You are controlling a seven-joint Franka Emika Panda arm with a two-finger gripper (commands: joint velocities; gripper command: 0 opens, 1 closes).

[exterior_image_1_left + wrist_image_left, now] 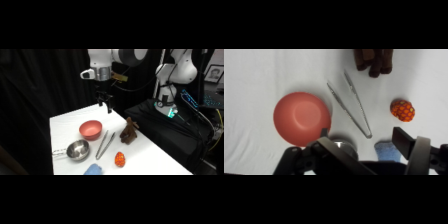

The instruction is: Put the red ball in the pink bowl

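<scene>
Side view shows the white table with the arm coming from the upper right, and the gripper hangs above the far part of the table, touching nothing. It is spread wide. The red ball lies on the table near the front edge, well apart from the gripper. The pink bowl stands nearer the far side, with nothing inside it. Just in front of it is a steel bowl. Metal tongs lie between the bowls and the ball. A brown lumpy figure stands near the right edge, and a blue thing lies at the front edge.

In the wrist view the ball is at the right, the pink bowl at the left, the tongs between them.
</scene>
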